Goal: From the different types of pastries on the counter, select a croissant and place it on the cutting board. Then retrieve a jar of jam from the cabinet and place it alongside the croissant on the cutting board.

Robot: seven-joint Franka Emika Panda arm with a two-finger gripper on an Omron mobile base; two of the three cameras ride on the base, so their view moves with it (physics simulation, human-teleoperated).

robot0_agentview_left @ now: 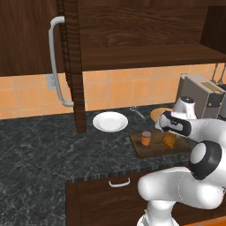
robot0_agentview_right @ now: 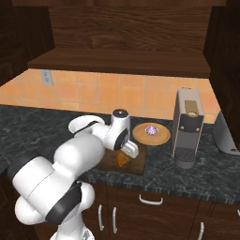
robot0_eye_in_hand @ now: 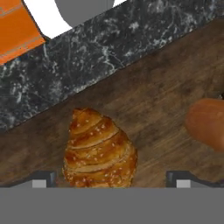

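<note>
The golden-brown croissant lies on the dark wooden cutting board. The orange jar of jam stands on the board beside it. In the left base view the jar is left of the croissant, both on the board. My gripper hovers just above the croissant, open, its fingertips wide apart and touching nothing. From the right base view the gripper sits over the croissant. The purple-topped cupcake rests on the tan plate.
A white plate lies on the marbled counter left of the board. A coffee machine stands to the right. Above are the cabinet shelf and the open door's grey bar handle.
</note>
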